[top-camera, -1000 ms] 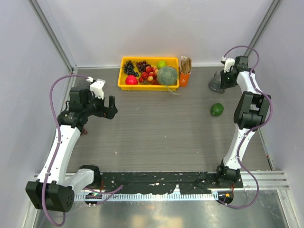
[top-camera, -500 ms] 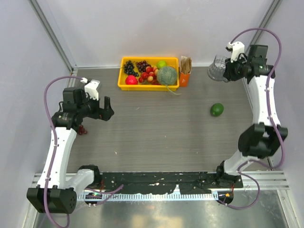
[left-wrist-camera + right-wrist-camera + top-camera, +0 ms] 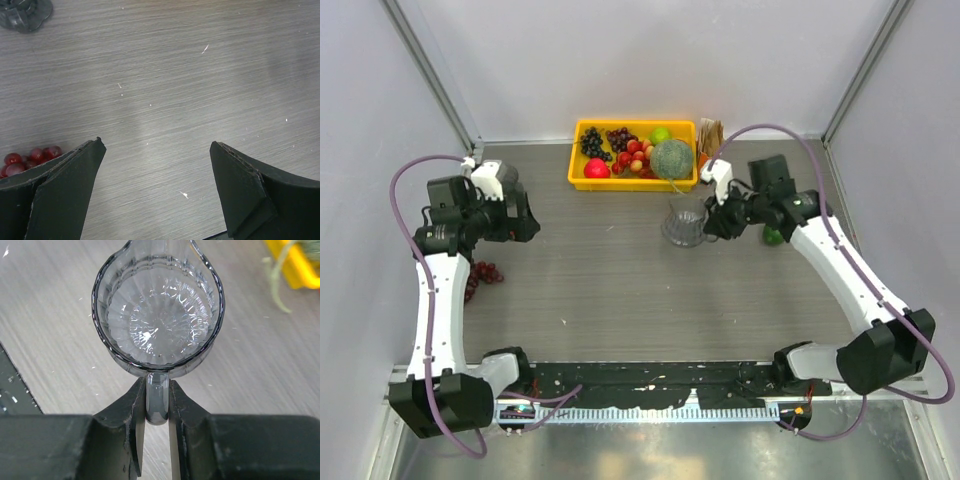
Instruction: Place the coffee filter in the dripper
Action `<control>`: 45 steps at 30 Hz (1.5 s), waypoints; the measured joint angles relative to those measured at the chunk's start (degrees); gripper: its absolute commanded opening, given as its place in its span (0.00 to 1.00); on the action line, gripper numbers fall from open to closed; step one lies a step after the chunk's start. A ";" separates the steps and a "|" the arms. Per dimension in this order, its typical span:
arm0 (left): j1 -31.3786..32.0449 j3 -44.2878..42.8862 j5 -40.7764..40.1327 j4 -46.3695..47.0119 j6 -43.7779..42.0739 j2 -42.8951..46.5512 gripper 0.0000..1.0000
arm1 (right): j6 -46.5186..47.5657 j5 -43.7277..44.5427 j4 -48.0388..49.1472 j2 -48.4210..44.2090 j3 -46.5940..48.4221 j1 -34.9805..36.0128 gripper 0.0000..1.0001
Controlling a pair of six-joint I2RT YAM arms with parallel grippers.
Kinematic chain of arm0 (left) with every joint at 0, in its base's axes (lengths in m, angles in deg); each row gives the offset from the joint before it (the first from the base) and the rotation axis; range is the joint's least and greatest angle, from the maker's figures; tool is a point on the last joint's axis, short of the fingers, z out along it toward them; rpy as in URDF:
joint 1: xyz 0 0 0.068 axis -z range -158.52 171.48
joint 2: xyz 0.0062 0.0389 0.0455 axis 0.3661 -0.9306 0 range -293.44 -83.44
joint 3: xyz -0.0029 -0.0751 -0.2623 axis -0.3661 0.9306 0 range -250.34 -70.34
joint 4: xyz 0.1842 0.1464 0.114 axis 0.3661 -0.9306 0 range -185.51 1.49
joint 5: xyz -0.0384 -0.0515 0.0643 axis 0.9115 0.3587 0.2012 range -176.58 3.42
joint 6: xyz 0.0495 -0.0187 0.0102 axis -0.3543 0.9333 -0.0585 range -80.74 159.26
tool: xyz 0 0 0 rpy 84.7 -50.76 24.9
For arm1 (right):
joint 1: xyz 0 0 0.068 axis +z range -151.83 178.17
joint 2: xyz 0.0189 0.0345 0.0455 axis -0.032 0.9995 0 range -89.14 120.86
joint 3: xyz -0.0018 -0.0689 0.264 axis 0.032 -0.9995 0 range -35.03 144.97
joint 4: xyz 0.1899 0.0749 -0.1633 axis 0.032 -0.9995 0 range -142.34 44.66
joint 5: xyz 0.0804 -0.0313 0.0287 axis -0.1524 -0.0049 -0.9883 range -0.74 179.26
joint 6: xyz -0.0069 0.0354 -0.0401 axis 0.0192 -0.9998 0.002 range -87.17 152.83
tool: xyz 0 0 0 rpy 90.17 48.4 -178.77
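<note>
At the far left, the left gripper (image 3: 523, 222) is hovering over the grey wood-grain table (image 3: 620, 280), with its two black fingers (image 3: 70, 185) standing wide apart and nothing between them; its wrist view is showing only bare tabletop in the gap. Just below and beside it, a small bunch of red grapes (image 3: 480, 276) is lying loose on the table, peeking out past the left finger in the wrist view (image 3: 31, 157). Further right, at the back of the table, a yellow rectangular plastic tray (image 3: 578, 172) is holding fruit: a cluster of dark grapes (image 3: 592, 143), a round red fruit (image 3: 597, 169), a heap of small red berries (image 3: 635, 155), a small green fruit (image 3: 660, 134) and a round grey-green netted melon (image 3: 672, 158). Just beside the tray's right end, a bundle of brown papers (image 3: 710, 132) is standing upright, its lower part hidden behind the right arm's wrist. In front of the melon, near the table's middle, the transparent smoky-grey ribbed dripper (image 3: 684, 222) is being held up in the air with its round rim facing up and nothing inside it (image 3: 157, 310). The right gripper (image 3: 708, 222) is reaching in from the right and pinching the dripper's small side handle (image 3: 157, 400) between its two black fingers (image 3: 127, 425). Behind that arm, a small round green fruit (image 3: 776, 237) is lying on the table, partly hidden.
</note>
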 measured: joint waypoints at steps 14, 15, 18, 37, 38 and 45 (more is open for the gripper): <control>-0.85 1.92 0.13 0.26 -0.04 -2.80 0.99 | 1.31 1.03 16.44 10.54 -11.58 15.52 0.05; -0.85 2.12 0.11 0.24 -0.04 -2.99 0.99 | 1.31 1.73 17.62 11.69 -11.58 16.13 0.05; -0.90 2.58 0.09 0.26 -0.07 -3.26 0.99 | 0.87 4.07 21.33 14.45 -11.65 17.44 0.05; -1.27 2.75 0.20 1.22 -0.28 -4.33 0.99 | -2.10 14.40 33.03 19.82 -14.67 18.32 0.17; -1.27 2.78 0.24 1.31 -0.28 -4.33 0.99 | -2.21 14.58 33.31 19.58 -15.04 18.40 0.24; -1.27 2.82 0.70 1.36 -0.28 -4.33 0.99 | -3.91 14.69 30.80 17.64 -15.80 18.49 0.86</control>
